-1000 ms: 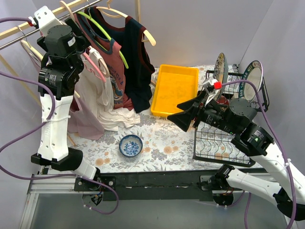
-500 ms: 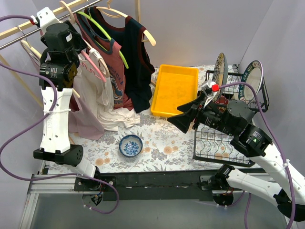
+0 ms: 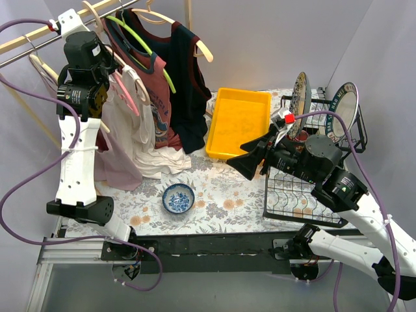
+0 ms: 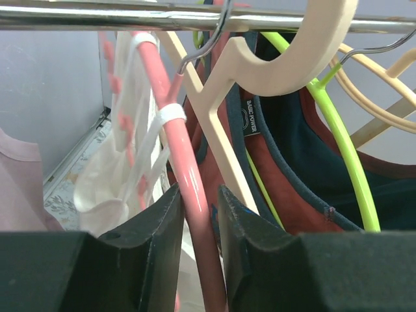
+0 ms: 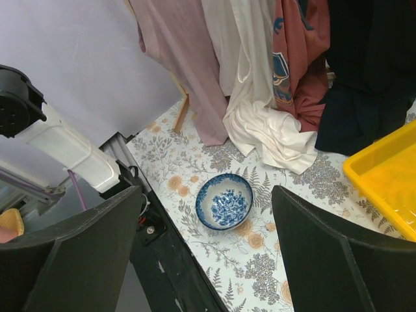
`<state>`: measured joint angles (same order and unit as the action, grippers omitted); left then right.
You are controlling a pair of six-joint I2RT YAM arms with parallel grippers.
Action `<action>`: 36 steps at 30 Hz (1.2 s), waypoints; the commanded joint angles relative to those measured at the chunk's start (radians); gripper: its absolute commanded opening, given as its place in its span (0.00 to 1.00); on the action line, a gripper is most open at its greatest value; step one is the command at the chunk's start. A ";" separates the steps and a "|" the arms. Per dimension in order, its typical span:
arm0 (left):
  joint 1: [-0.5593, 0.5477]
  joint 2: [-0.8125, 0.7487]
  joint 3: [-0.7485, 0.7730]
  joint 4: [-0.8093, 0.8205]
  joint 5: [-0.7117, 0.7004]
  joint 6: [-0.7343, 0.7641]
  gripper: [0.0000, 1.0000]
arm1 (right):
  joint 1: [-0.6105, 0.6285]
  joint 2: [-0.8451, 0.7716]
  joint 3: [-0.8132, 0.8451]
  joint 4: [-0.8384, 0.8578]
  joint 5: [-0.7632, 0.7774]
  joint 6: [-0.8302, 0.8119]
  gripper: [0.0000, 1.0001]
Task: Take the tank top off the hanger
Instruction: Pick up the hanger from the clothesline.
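The white tank top (image 3: 138, 140) hangs off the rail (image 4: 97, 18) over the table's (image 3: 221, 195) left end, nearest my left arm. Its pink hanger (image 4: 185, 162) slopes down between the jaws of the left pincer (image 4: 199, 193), straps just left; whether they pinch it, I cannot tell. The right pincer (image 3: 250, 156) gapes empty, well apart.

Bench (image 3: 221, 201): covered by a pale floral-print cloth with grey and orange flowers.
Bowl (image 3: 178, 197): blue-and-white, upright, near the front edge, left of the middle, apart from the other things.
Yellow tray (image 3: 239, 121): toward the back, open side up, just right of the dark hanging clothes.
Wire rack (image 3: 292, 195): black, on the right side.
White top (image 3: 162, 159): hem pooled on the cloth behind the bowl.
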<state>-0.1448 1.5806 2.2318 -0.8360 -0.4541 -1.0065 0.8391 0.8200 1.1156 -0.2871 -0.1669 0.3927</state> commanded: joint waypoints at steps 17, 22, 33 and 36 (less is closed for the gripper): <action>0.008 -0.129 0.006 0.046 0.068 0.042 0.00 | 0.003 0.013 -0.002 0.077 -0.017 0.005 0.89; 0.007 -0.171 -0.006 0.052 0.078 0.058 0.00 | 0.003 0.024 0.003 0.085 -0.028 0.017 0.88; 0.007 -0.277 -0.098 0.046 0.195 0.043 0.00 | 0.003 0.030 -0.011 0.101 -0.042 0.034 0.88; 0.007 -0.304 -0.130 0.046 0.206 0.046 0.00 | 0.003 0.034 -0.010 0.106 -0.051 0.035 0.88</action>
<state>-0.1394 1.3445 2.1235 -0.8417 -0.3035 -0.9661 0.8391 0.8490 1.1046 -0.2489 -0.1940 0.4175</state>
